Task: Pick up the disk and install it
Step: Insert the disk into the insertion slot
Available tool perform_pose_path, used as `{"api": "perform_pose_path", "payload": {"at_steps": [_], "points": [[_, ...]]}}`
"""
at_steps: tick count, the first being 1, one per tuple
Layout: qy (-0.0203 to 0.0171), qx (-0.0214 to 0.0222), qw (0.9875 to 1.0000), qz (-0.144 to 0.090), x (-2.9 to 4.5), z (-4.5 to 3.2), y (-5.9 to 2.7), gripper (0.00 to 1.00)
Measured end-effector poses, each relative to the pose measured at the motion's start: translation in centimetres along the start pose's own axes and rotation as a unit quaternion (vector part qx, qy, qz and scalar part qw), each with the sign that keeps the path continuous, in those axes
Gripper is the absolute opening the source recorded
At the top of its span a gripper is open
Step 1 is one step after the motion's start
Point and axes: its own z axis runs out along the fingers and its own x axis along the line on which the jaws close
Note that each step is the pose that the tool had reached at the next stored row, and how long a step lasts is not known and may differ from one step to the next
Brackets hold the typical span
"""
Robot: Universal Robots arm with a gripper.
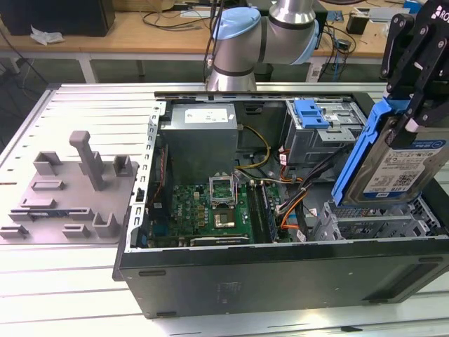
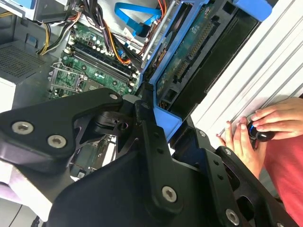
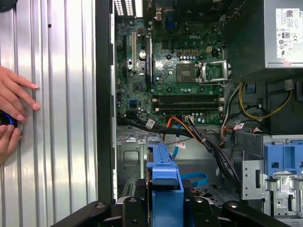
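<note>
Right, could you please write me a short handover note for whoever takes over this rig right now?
Claw: shut on the disk, gripping it at its upper end.
Disk: in the air and tilted, above the metal bay at the exterior view's right end of the open computer case.
Done: the pick-up.
Left: the disk is not yet seated in the case.
Note: a person's hands rest on the table beside the case, seen in both wrist views.
</note>
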Motion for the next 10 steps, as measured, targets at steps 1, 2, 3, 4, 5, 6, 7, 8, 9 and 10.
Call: {"api": "perform_pose_path", "payload": {"at_steps": [1, 2, 3, 4, 5, 6, 7, 8, 9, 10], "points": [[0.0000, 0.0000, 1.0000, 0.000, 0.00, 0.04, 0.00, 0.37], [-0.0001, 0.0000, 1.0000, 0.000, -0.01, 0.07, 0.00, 0.37], [0.0000, 0.0000, 1.0000, 0.000, -0.02, 0.09, 0.00, 0.37], [0.0001, 0.0000, 1.0000, 0.000, -0.02, 0.10, 0.00, 0.37], [0.0000, 0.0000, 1.0000, 0.000, -0.02, 0.13, 0.00, 0.37], [0.0001, 0.0000, 1.0000, 0.000, -0.02, 0.15, 0.00, 0.37], [0.0000, 0.0000, 1.0000, 0.000, -0.03, 0.17, 0.00, 0.37], [0.0001, 0.0000, 1.0000, 0.000, -0.03, 0.19, 0.00, 0.37], [0.0001, 0.0000, 1.0000, 0.000, -0.03, 0.22, 0.00, 0.37], [0.0001, 0.0000, 1.0000, 0.000, -0.03, 0.24, -0.01, 0.37]]}}
